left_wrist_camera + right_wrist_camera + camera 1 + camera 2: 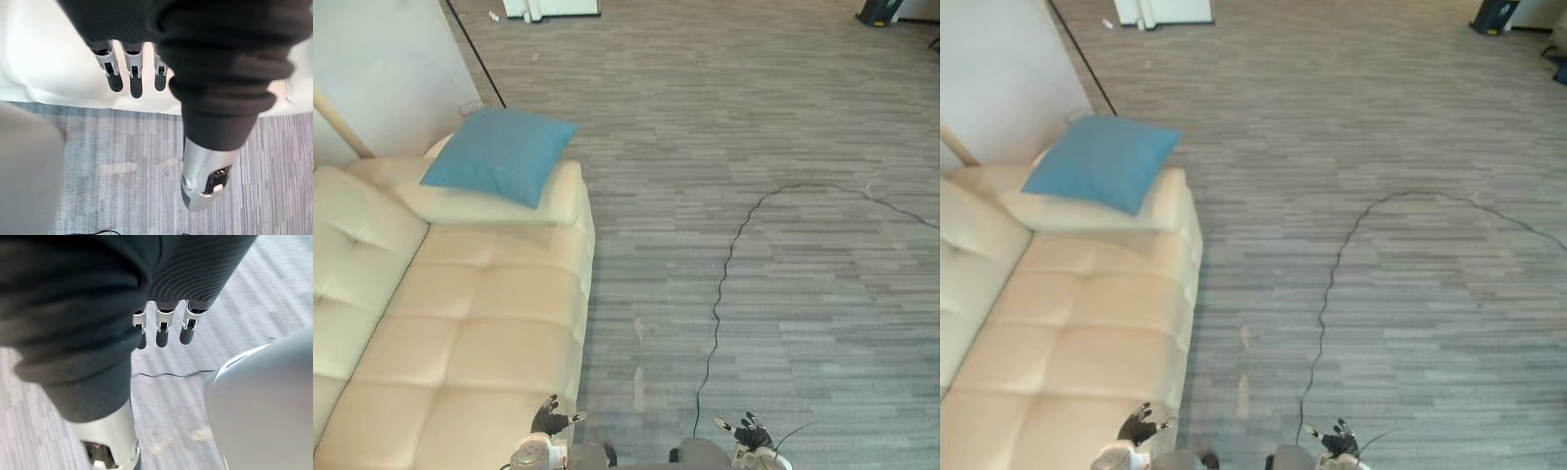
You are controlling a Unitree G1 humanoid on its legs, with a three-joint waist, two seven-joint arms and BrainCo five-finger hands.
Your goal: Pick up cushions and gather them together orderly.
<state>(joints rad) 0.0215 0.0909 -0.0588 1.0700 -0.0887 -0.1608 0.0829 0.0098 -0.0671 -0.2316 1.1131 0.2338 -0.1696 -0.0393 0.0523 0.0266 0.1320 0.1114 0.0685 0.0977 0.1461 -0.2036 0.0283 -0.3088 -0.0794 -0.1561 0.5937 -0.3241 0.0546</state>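
Presently, the blue cushion [499, 154] was noted lying on the sofa [480, 333] at its far arm, judged light, soft and best gripped along an edge, while the left hand [548, 421] and right hand [751, 432] were held low, fingers [136, 83] apart and empty.

A: How much of the cream tufted leather sofa [480, 323] shows?
B: Part. The left and bottom edges cut it off, backrest included.
A: The cream pad [489, 208] at its far end?
B: The square blue fabric cushion [499, 154] covers its middle. Armrest or loose cushion, I cannot tell.
A: Along the top edge?
B: 2 cropped things, a white object [553, 8] and a dark object [879, 10], neither identifiable. A white speck [493, 16] on the grey plank floor [754, 147] is too small to tell.
A: The hands?
B: The left hand [548, 421] and right hand [751, 432] show whole at the bottom edge. In the left wrist view the dark ribbed cover [220, 58] hides the fingers' [135, 81] bases.
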